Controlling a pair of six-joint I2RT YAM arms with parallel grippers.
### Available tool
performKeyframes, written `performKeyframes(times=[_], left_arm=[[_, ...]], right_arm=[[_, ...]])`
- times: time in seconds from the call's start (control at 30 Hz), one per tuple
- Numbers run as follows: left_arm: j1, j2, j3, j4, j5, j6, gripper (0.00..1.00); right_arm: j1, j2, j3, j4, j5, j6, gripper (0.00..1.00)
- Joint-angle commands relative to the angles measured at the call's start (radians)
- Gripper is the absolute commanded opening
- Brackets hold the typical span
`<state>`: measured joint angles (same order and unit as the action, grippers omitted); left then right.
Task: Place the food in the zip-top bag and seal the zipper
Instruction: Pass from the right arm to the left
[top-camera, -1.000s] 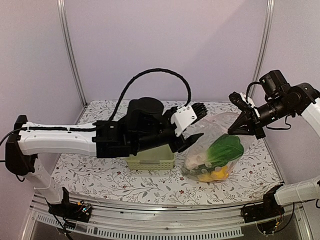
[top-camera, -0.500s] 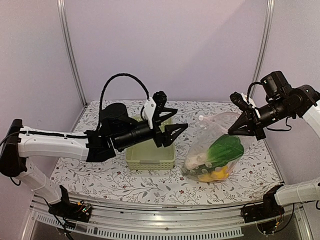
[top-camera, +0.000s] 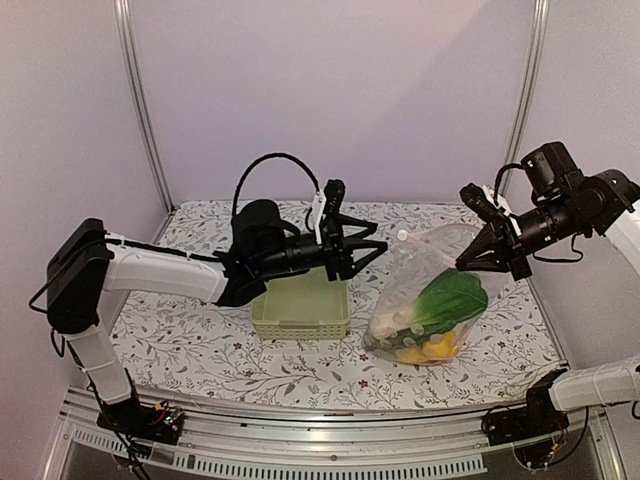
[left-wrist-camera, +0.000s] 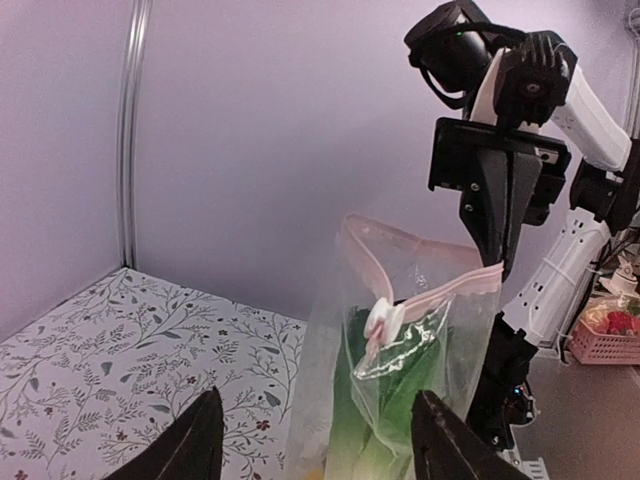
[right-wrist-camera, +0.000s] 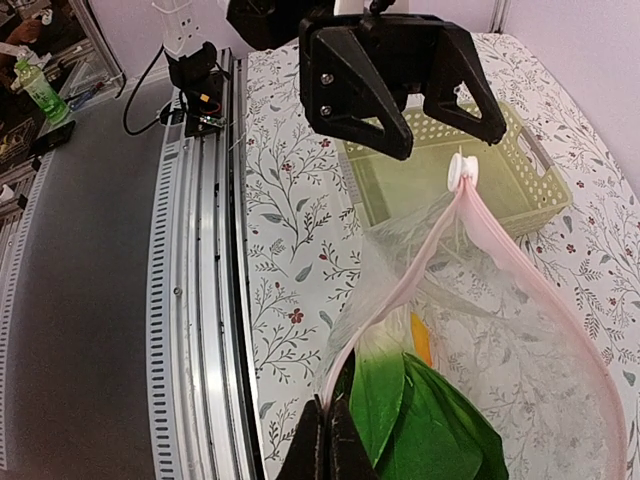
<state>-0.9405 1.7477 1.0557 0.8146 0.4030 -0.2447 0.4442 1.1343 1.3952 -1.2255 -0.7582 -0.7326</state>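
Note:
The zip-top bag stands on the table, held up by its mouth. In it are the leafy green bok choy and yellow fruit. My right gripper is shut on the bag's mouth edge. The pinkish zipper runs to a white slider, and the mouth gapes open. My left gripper is open and empty, level with the slider and just left of it. In the left wrist view the slider sits ahead, between the open fingers.
The pale green lattice basket stands under my left arm, left of the bag, and looks empty. It also shows in the right wrist view. The table's metal front rail runs along the near edge.
My left arm has pulled back from close to the camera, then reached right; its open gripper now points at the bag's slider. The right gripper and the bag have stayed put.

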Motion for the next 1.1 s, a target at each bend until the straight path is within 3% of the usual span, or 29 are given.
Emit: performKeyframes(times=[0.0, 0.3, 0.73, 0.9, 1.07], left_arm=[[0.01, 0.076, 0.075, 0.077, 0.12, -0.047, 0.6], [0.013, 0.179, 0.152, 0.154, 0.242, -0.141, 0.44], [0.012, 0.214, 0.2, 0.113, 0.276, -0.148, 0.21], [0.005, 0.206, 0.193, 0.09, 0.264, -0.13, 0.34], [0.003, 0.22, 0.204, 0.072, 0.266, -0.123, 0.3]], right_arm=[[0.004, 0.005, 0.003, 0.011, -0.02, 0.01, 0.0], [0.004, 0.011, 0.004, 0.012, -0.007, 0.012, 0.0], [0.004, 0.022, 0.001, 0.033, 0.009, 0.038, 0.0], [0.004, 0.024, 0.001, 0.039, 0.004, 0.045, 0.0], [0.004, 0.028, 0.005, 0.038, 0.005, 0.048, 0.0]])
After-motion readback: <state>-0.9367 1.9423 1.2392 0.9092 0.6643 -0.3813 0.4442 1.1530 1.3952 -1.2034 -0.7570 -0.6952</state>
